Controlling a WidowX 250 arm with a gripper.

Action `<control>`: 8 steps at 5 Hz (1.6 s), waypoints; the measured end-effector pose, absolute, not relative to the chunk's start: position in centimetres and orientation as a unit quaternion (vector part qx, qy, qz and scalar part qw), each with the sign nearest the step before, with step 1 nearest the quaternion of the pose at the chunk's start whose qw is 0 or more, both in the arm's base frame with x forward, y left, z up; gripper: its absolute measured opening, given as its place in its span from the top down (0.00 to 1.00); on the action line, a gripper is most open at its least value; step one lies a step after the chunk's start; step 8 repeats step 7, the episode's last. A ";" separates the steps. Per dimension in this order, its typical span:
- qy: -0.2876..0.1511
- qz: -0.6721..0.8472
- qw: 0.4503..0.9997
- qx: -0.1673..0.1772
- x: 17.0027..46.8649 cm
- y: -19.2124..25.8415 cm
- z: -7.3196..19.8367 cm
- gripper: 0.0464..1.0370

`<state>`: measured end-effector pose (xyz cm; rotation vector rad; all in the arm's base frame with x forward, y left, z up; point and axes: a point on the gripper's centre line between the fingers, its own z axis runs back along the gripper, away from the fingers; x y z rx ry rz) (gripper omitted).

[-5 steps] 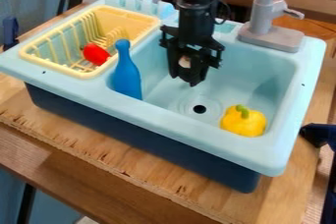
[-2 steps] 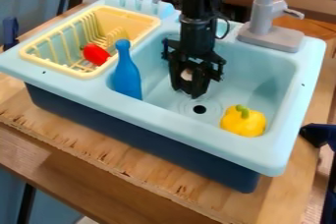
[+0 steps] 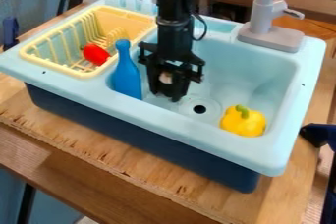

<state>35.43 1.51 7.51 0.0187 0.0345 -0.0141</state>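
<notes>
From my camera, the gripper (image 3: 166, 95) hangs over the sink (image 3: 259, 70) just beside the blue bottle (image 3: 126, 74), which stands near upright on its drying-rack side, neck up. I can't tell whether it's open or closed; the yellow bell pepper (image 3: 243, 121) lies beyond the drain (image 3: 199, 109).

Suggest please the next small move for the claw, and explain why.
Perhaps ease the claw slightly away from the blue bottle, towards the drain. It hangs close beside the bottle, so a careless swing could knock it over.
</notes>
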 end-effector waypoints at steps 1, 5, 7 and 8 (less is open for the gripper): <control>0.019 -0.017 1.000 -0.010 35.9 1.3 7.9 0.29; -0.046 -0.157 0.986 0.029 39.4 -3.6 16.7 0.04; -0.056 -0.134 0.989 0.007 33.0 -2.0 24.7 0.04; -0.056 -0.134 0.989 0.007 33.0 -2.0 24.7 0.04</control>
